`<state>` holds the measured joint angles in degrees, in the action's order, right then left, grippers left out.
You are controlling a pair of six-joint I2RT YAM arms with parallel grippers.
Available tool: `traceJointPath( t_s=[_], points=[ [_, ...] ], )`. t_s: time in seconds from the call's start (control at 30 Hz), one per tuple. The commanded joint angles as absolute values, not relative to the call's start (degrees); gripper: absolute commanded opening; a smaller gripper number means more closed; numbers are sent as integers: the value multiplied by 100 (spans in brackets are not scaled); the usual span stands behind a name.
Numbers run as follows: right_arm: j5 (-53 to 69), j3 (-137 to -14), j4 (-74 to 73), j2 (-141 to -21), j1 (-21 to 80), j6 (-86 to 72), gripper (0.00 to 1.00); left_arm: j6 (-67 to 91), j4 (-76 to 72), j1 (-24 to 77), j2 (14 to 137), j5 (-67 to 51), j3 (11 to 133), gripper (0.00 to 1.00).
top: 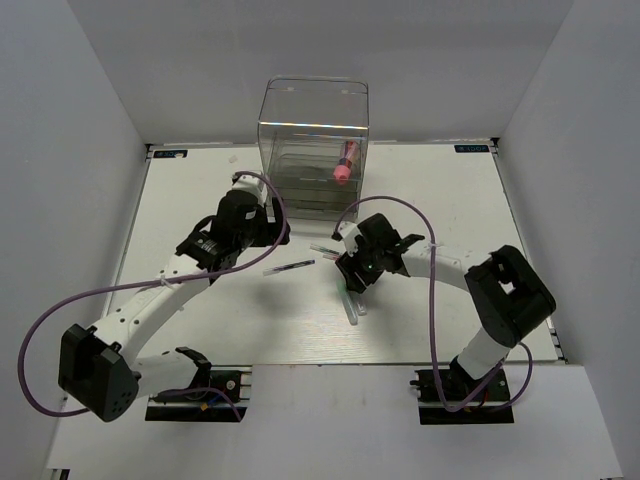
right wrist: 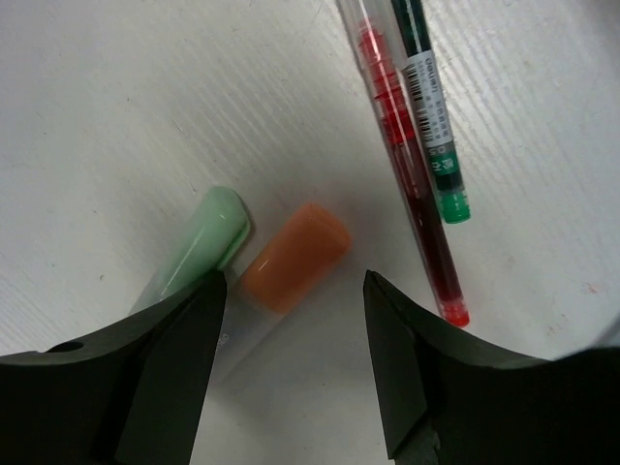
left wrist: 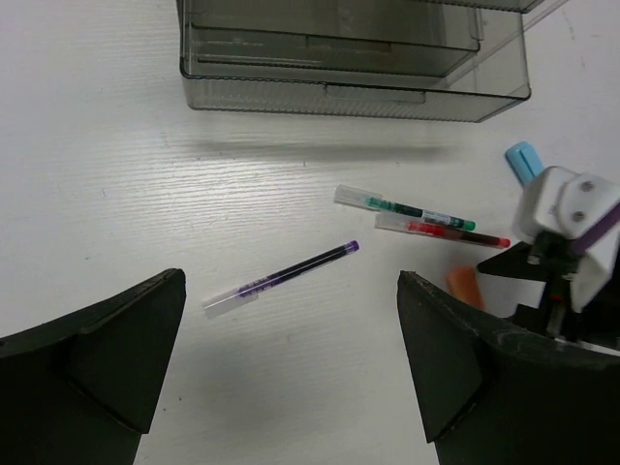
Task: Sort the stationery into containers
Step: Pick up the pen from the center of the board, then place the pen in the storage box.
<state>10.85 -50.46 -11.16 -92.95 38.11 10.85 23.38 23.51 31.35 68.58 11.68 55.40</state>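
The left arm [top: 150,300] rises from its base at the lower left of the top view and reaches up and to the right across the white surface [top: 200,200]. The right arm [top: 510,290] climbs from the lower right, folds at a dark elbow, and stretches leftward toward mid-frame.

The left pincer [left wrist: 291,291] hangs above the surface with its jaws spread wide and nothing between them. A purple pen [left wrist: 281,276] lies on a slant on the surface in that gap, apart from both fingers.

The right pincer [right wrist: 295,281] is low over the surface and tipped downward, its jaws open around an orange-capped marker [right wrist: 295,257] (whether either finger touches it, I cannot tell). A green-capped marker [right wrist: 199,242] lies just beside that one, at the left of the right wrist view, its body passing behind the left-hand finger.

Toward the upper right of the same view, a red pen [right wrist: 412,174] and a green pen [right wrist: 431,116] lie side by side, nearly touching. A light-blue marker [left wrist: 523,160] pokes out past the right pincer in the left wrist view.

Farthest off, at top centre of the top view, stands the clear organizer [top: 313,140], with a pink tube [top: 345,165] leaning inside its upper bin.
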Motion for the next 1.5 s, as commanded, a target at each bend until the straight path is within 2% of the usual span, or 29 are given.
traceJointPath(
  t_s=[0.0,0.17,0.3,0.33,0.4,0.43,0.47,0.67,0.87,1.13,1.47],
  points=[
    [1134,-5194,-1266,-9544,3911,1011,65,2171,2074,3120,6601,862,5458,100],
    [1055,-5203,-1292,-9747,4007,1011,65,2171,2074,3120,6653,695,5458,100],
    [1072,-5221,-1336,-9826,4034,1107,54,2171,2013,3120,6653,563,5405,100],
    [1090,-5229,-1397,-9835,4043,1116,38,2232,2013,3120,6714,563,5405,100],
    [1221,-5317,-1494,-9844,4008,1230,18,2232,2013,3120,6776,431,5405,100],
    [1274,-5343,-1607,-9800,4034,1257,4,2302,2013,3120,6829,370,5405,100],
    [1396,-5387,-1626,-9756,4017,1396,0,2303,1952,3120,6829,317,5405,100],
    [1477,-5300,-1389,-8545,4061,1836,0,2435,1785,3120,6935,159,5229,97],
    [863,-5475,-757,-8174,4078,2583,0,2487,1784,3120,7180,97,5229,96],
    [958,-6064,325,-8481,4078,4120,0,2487,1784,3120,7233,44,5229,96],
    [1581,-7845,28,-9649,4087,5237,0,2487,1784,3120,7181,-9,5229,96]
  ],
)
